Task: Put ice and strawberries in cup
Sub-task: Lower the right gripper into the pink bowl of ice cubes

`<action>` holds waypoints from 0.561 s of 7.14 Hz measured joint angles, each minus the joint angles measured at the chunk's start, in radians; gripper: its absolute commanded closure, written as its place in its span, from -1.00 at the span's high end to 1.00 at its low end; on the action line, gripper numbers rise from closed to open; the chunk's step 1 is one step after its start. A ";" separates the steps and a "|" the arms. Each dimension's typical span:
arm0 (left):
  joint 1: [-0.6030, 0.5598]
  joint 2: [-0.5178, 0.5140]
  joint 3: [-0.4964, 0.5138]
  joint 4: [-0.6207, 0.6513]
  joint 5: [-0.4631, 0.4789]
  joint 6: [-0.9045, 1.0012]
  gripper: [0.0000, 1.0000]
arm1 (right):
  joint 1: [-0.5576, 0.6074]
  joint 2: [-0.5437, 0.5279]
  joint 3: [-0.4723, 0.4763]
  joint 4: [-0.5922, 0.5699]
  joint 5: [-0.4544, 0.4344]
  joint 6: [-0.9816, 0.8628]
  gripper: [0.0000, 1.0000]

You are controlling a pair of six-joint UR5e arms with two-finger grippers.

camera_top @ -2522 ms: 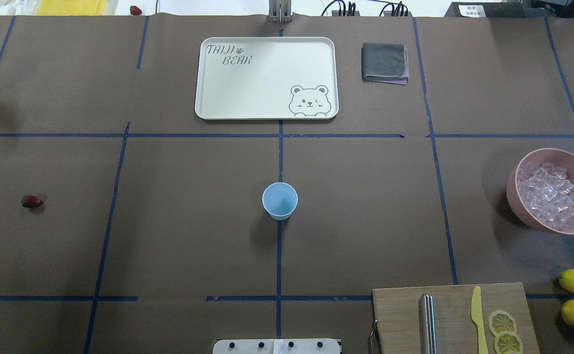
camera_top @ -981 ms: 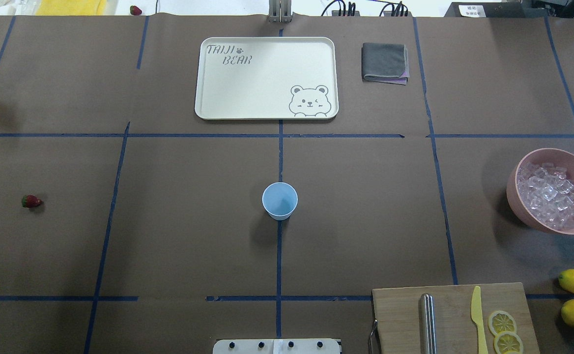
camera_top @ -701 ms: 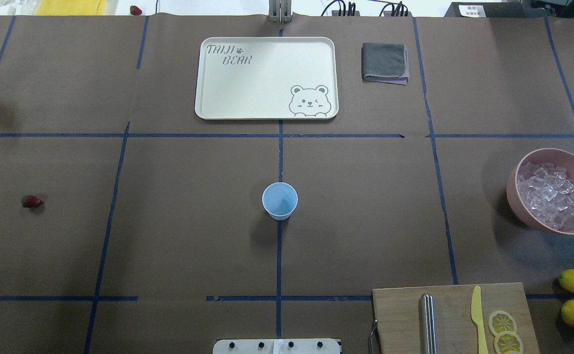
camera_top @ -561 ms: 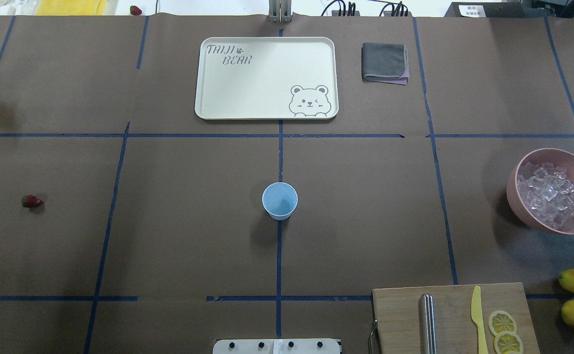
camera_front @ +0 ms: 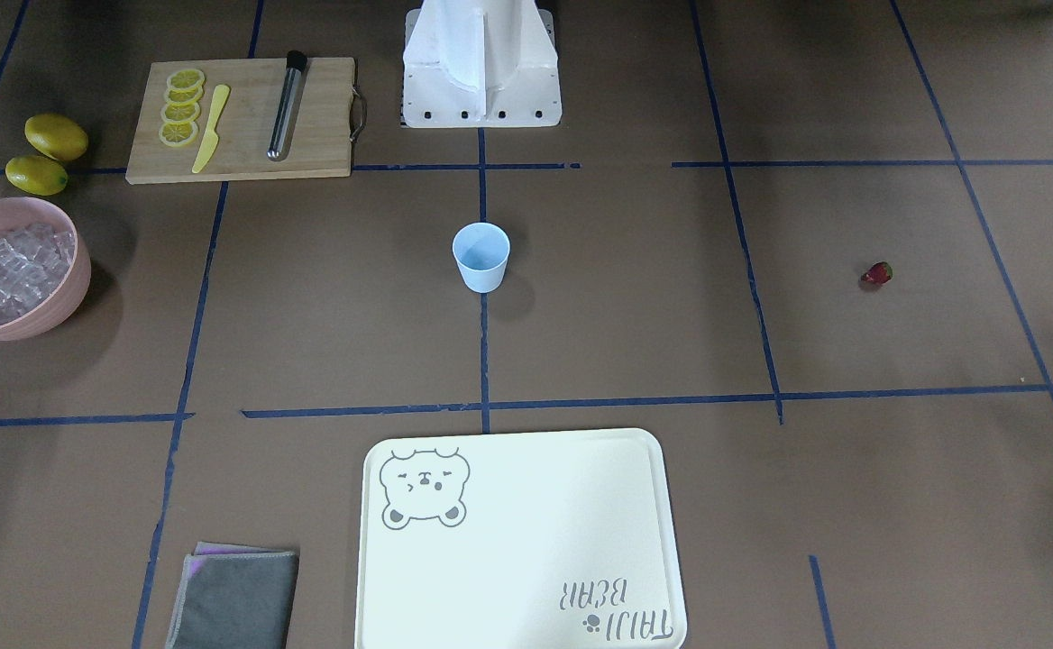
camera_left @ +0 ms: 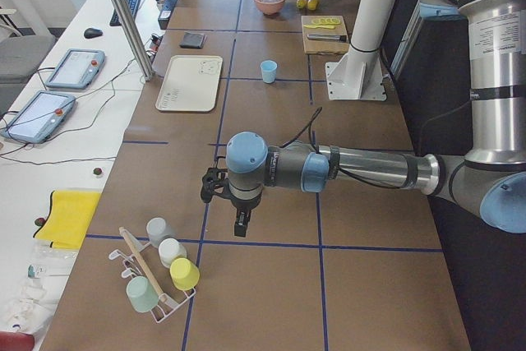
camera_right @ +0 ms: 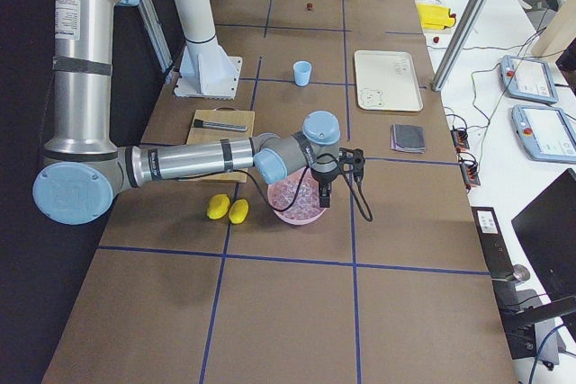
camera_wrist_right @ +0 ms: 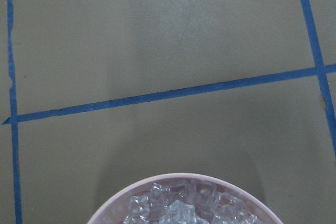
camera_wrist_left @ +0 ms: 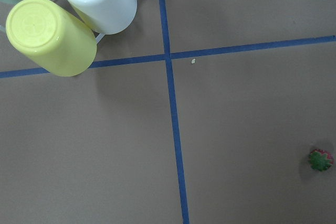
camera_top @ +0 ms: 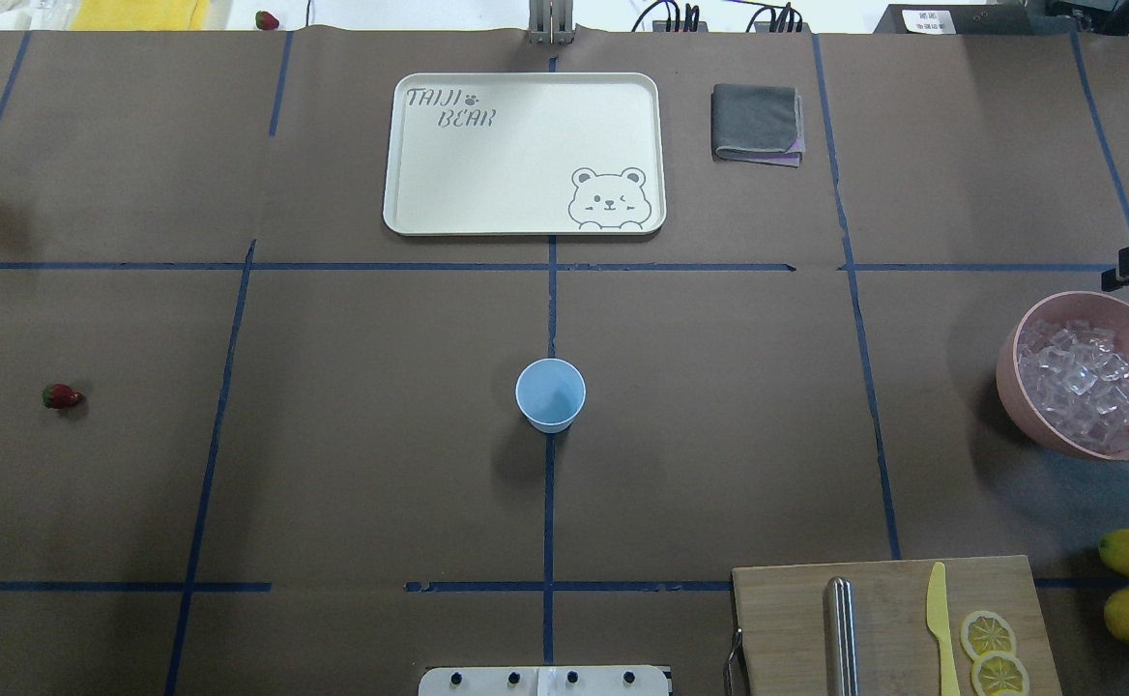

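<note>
Pink bowl (camera_top: 1012,387): sits just below the right gripper (camera_right: 324,200), which hangs over the bowl's outer edge, not over its middle.
Ice cubes (camera_top: 1082,382): heaped in that bowl, loose and glassy. In the right wrist view only the top of the heap shows, at the bottom edge.
Right gripper state: cannot be told; no view shows its fingers clearly.
Step in hand: by my reading, the reach for a first cube.
Doing it well: bring the gripper in over the middle of the heap, clear of the rim. Part the fingers a little wider than one cube and pick a cube standing proud on top. Close gently, since the cubes look slick, then lift straight up.
Light-blue cup (camera_top: 551,421): upright and empty on the tabletop (camera_top: 352,435), well apart from both grippers.
Strawberry (camera_wrist_left: 320,160): lies on the tabletop near the left gripper (camera_left: 240,226), off to one side.
Left gripper state: cannot be told.
</note>
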 measured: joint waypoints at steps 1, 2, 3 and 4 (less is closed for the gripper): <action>0.000 0.000 -0.001 0.000 -0.001 0.000 1.00 | -0.022 -0.023 0.010 0.015 -0.029 0.091 0.87; 0.000 0.000 -0.002 -0.001 -0.001 0.000 1.00 | -0.036 -0.046 0.028 0.021 -0.053 0.176 0.86; 0.000 0.000 -0.002 -0.001 -0.001 0.000 1.00 | -0.052 -0.074 0.047 0.026 -0.073 0.239 0.86; 0.000 0.000 -0.003 -0.001 -0.001 0.000 1.00 | -0.075 -0.095 0.058 0.038 -0.092 0.282 0.82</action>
